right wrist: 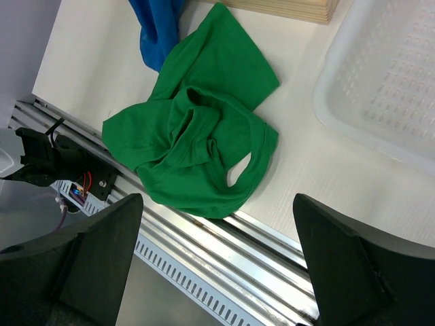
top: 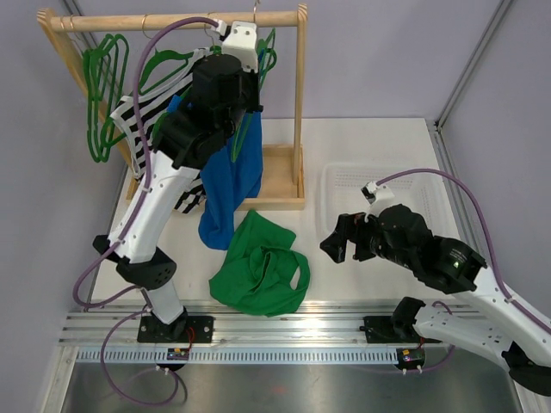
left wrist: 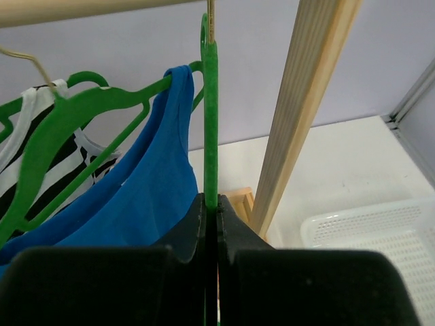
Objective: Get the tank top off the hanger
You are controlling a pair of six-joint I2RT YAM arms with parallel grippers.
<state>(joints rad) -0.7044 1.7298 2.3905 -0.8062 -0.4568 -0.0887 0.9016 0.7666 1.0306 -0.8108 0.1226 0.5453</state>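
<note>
Two arms in view, both over the table. Items listed largest first.

1. Rack: wood frame at far left of table, rail across the top, base board on the table.
2. L arm: I see it raised steeply, wrist up at the rail.
3. R arm: low, bent in from the right, wrist just in front of the basket.
4. Basket: white mesh, right of the rack base, near it.
5. Blue top: the task item. It hangs from the rack behind the L arm, with its lower end down on the table in front of the rack base. Left wrist cam shows one strap looped over a green hanger arm. I can't tell if that arm belongs to the clamped hanger.
6. Green top: crumpled flat on the table, near edge, just beside the blue top's lower end.
7. Striped top: black/white, hung left of the blue top.
8. Hanger: green, seen edge-on, hook at the rail.
9. L gripper: fingers pinched tight on the hanger below its hook.
10. R gripper: fingers spread wide, holding nothing, to the right of the green top.
</note>
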